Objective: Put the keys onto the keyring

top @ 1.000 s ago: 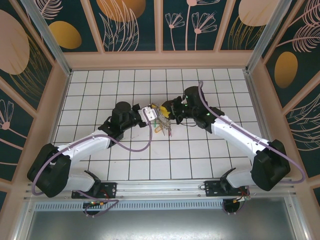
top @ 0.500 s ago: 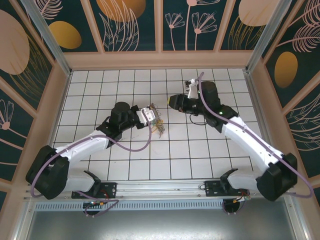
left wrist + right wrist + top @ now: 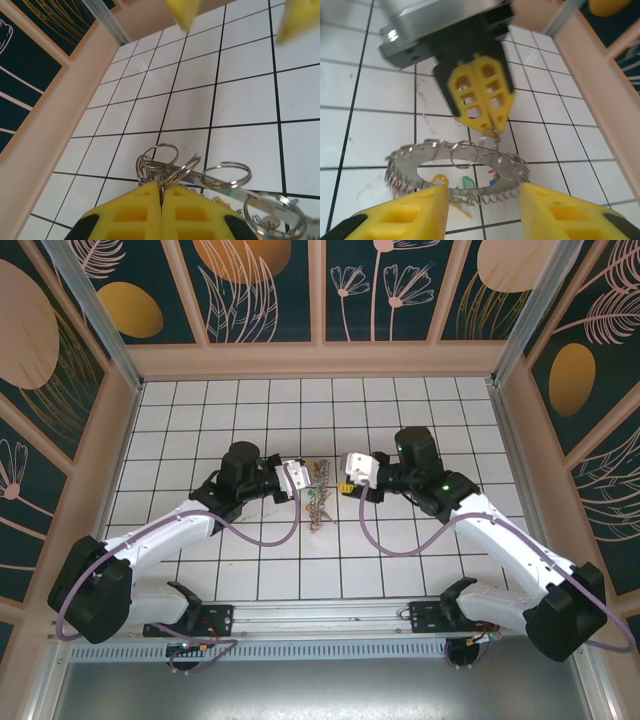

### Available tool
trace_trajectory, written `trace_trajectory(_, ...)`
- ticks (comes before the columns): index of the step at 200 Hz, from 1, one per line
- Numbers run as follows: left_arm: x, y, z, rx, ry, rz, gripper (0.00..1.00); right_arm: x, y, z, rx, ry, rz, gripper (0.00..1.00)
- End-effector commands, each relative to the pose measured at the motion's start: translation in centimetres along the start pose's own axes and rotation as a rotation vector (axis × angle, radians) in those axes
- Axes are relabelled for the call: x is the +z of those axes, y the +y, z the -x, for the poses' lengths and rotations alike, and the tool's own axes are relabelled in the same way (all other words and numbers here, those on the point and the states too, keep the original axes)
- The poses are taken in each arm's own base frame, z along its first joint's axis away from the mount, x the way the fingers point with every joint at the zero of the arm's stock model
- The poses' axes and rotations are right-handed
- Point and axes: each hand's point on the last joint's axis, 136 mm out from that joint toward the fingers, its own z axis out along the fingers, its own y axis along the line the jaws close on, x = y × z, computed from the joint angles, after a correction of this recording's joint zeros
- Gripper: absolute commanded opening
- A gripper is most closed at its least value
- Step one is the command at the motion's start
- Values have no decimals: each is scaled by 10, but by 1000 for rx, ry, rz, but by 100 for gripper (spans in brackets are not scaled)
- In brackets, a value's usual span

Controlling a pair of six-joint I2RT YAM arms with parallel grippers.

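The keyring, a flat grey metal ring fringed with small split rings, hangs tilted above the tiles. My left gripper is shut on one small split ring at the keyring's far edge; in the left wrist view the gripper pinches that loop, with the keyring to its right. Keys with yellow and green heads dangle under the band. My right gripper stands open just short of the keyring's near edge, holding nothing. From above, the left gripper and right gripper face each other across the keyring, with keys hanging below it.
White tiled floor with black grout lines, enclosed by low beige walls. A purple cable loops off the left arm and another off the right arm. Open tiles lie in front of and behind both grippers.
The right gripper swung away to the upper right, then came back down to face the keyring, with its jaws wider. The left gripper kept its hold and shifted slightly.
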Motion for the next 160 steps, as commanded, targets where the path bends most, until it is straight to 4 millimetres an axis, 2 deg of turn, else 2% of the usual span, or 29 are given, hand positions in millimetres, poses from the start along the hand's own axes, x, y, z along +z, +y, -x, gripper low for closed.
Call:
trace_trajectory(1, -4, 11, 29, 28, -87, 8, 0, 13, 11, 12, -151, -40, 66, 40)
trace_trajectory(24, -4, 12, 30, 22, -88, 10, 0, 29, 6, 11, -107, -28, 19, 41)
trace_trajectory(71, -4, 10, 30, 12, -93, 3, 0, 32, -19, 5, -23, -5, -131, 40)
trace_trajectory(160, -3, 12, 29, -21, -91, 8, 0, 47, -10, 0, 108, 35, -105, 38)
